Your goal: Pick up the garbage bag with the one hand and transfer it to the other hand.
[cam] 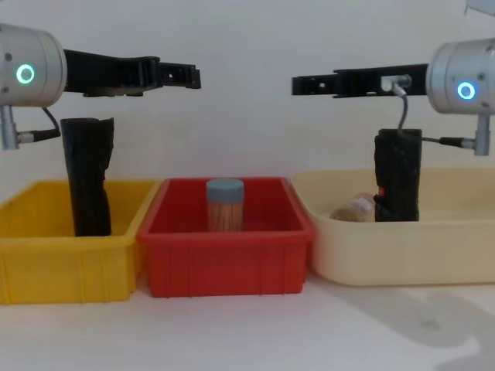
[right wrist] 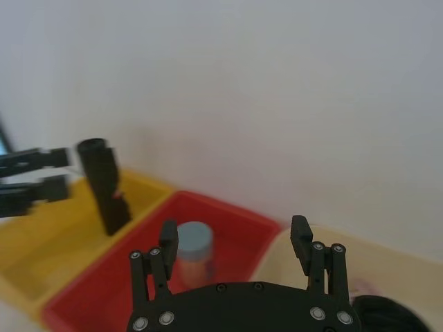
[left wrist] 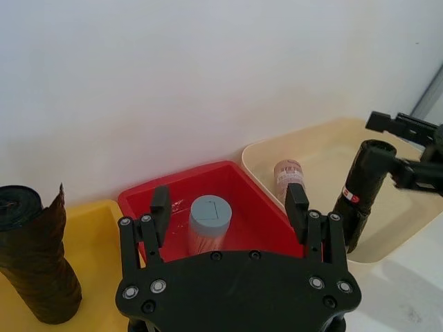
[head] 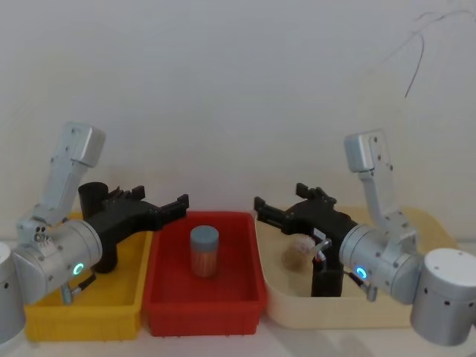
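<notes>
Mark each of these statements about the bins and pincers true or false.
1. The garbage bag stands upright in the beige bin. True.
2. The left pincer is shut on the garbage bag. False: it is open and holds nothing, up in the air above the bins.
3. A jar with a blue-grey lid stands in the red bin. True.
4. The right pincer grips the black roll in the yellow bin. False: it is open and empty, raised near the beige bin, while the roll stands untouched.
</notes>
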